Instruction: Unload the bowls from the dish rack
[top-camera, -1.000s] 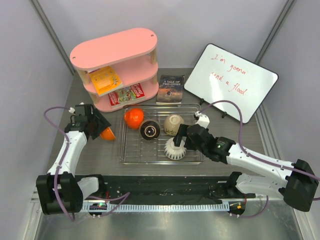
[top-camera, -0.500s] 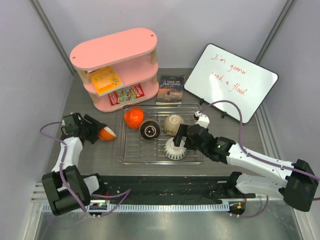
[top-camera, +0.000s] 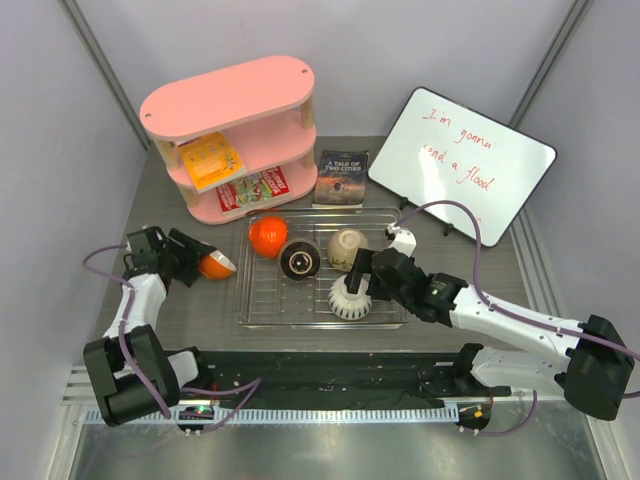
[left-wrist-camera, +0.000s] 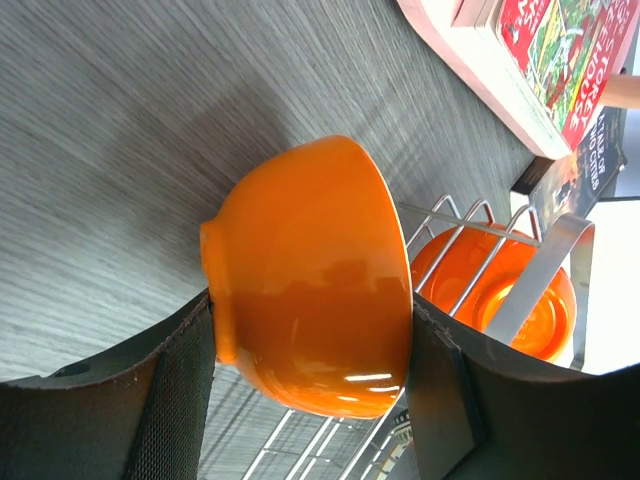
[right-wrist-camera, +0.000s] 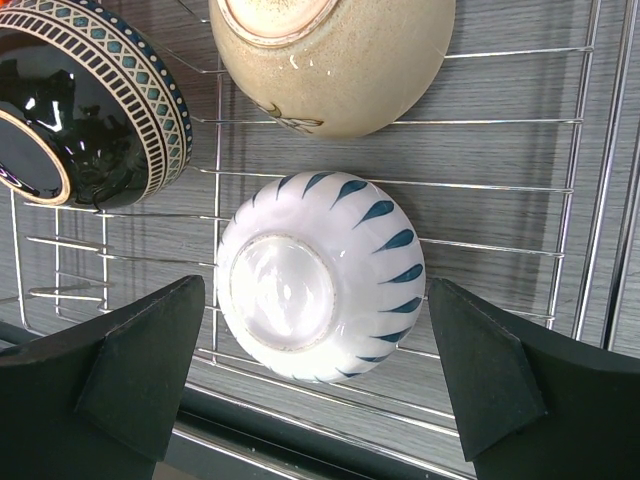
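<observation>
My left gripper (top-camera: 198, 265) is shut on an orange bowl (top-camera: 214, 266), held on its side low over the table just left of the dish rack (top-camera: 262, 305). In the left wrist view the fingers (left-wrist-camera: 185, 380) press both sides of that bowl (left-wrist-camera: 310, 270). The second orange bowl (top-camera: 267, 235) (left-wrist-camera: 500, 295), the dark bowl (top-camera: 300, 260) (right-wrist-camera: 90, 110), the beige bowl (top-camera: 347, 245) (right-wrist-camera: 335, 60) and the white ribbed bowl (top-camera: 349, 298) (right-wrist-camera: 320, 275) sit in the rack. My right gripper (top-camera: 360, 278) (right-wrist-camera: 316, 285) is open, straddling the white bowl, fingers apart from it.
A pink oval shelf unit (top-camera: 235, 130) holding books stands at the back left. A dark book (top-camera: 342, 178) lies behind the rack. A whiteboard (top-camera: 462, 160) leans at the back right. The black base bar runs along the near edge.
My left gripper has held the orange bowl in about the same place. The right gripper has stayed over the white bowl.
</observation>
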